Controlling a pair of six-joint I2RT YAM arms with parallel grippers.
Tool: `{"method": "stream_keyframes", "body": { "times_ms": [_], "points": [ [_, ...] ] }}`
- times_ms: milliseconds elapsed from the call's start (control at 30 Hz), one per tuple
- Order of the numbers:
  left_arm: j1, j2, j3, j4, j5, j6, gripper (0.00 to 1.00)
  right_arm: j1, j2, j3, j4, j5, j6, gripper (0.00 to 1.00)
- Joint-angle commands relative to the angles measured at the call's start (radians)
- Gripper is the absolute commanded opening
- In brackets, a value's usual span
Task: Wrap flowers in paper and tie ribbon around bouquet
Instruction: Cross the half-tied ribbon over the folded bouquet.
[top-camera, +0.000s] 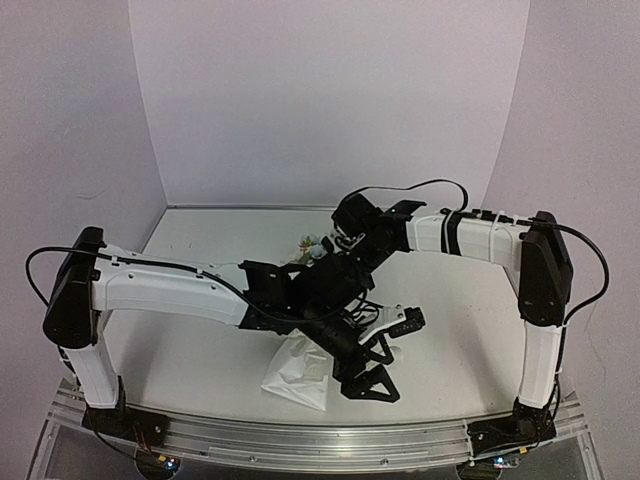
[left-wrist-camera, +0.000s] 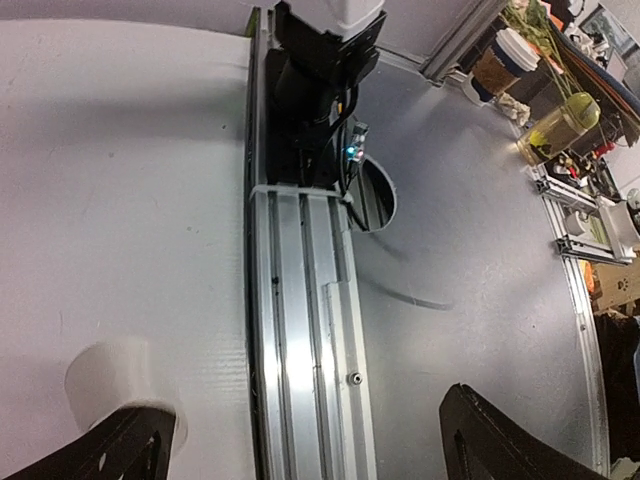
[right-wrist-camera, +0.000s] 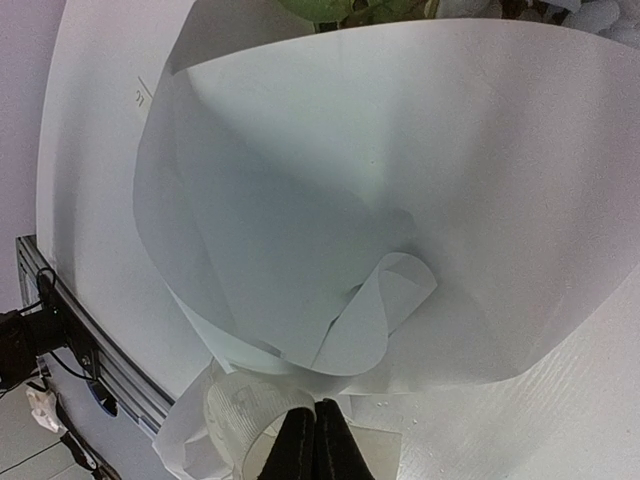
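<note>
The bouquet (right-wrist-camera: 400, 170) lies on the table as a cone of white paper (top-camera: 295, 372), with its narrow end toward the near edge. The flowers (top-camera: 314, 244) poke out of the far end, and in the right wrist view their green leaves (right-wrist-camera: 330, 8) sit at the top. My right gripper (right-wrist-camera: 315, 425) is at the cone's narrow end, shut on the ribbon (right-wrist-camera: 235, 410), which curls in a loop beside its fingers. My left gripper (left-wrist-camera: 300, 405) hangs open over the near rail with nothing between its fingers (left-wrist-camera: 505, 440). In the top view the crossed arms hide the cone's middle.
An aluminium rail (left-wrist-camera: 300, 300) runs along the table's near edge, with an arm's black base (left-wrist-camera: 315, 70) mounted on it. A pale curl of ribbon (left-wrist-camera: 105, 380) sits by my left finger. Off the table to the right are shelves with cups and clutter (left-wrist-camera: 560, 120).
</note>
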Motion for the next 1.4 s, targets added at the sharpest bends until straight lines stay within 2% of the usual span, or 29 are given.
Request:
{"method": "stream_keyframes", "body": {
  "times_ms": [0,100,200,300,533,633,1033,1367],
  "points": [
    [0.058,-0.11,-0.065,0.119,0.021,-0.112,0.96,-0.006,0.001,0.033,-0.001,-0.009,0.0,0.0],
    [0.097,-0.149,-0.116,0.163,0.064,-0.165,0.97,-0.005,-0.001,0.032,-0.004,-0.008,-0.005,0.0],
    [0.106,-0.187,-0.15,0.104,-0.012,-0.14,0.97,-0.005,-0.018,0.013,-0.01,0.002,-0.015,0.0],
    [0.134,-0.284,-0.264,0.158,-0.061,-0.178,0.94,-0.003,-0.048,-0.013,-0.011,0.016,-0.024,0.0],
    [0.217,-0.538,-0.496,0.27,-0.338,-0.282,0.7,0.058,-0.111,-0.029,-0.011,0.065,-0.058,0.0],
    [0.274,-0.592,-0.562,0.297,-0.358,-0.324,0.64,0.103,-0.138,-0.038,-0.011,0.115,-0.083,0.0],
    [0.384,-0.591,-0.667,0.343,-0.323,-0.308,0.69,0.213,-0.176,-0.034,0.001,0.197,-0.126,0.0],
    [0.389,-0.523,-0.661,0.356,-0.33,-0.282,0.64,0.224,-0.149,0.009,-0.002,0.178,-0.135,0.0]
  ]
}}
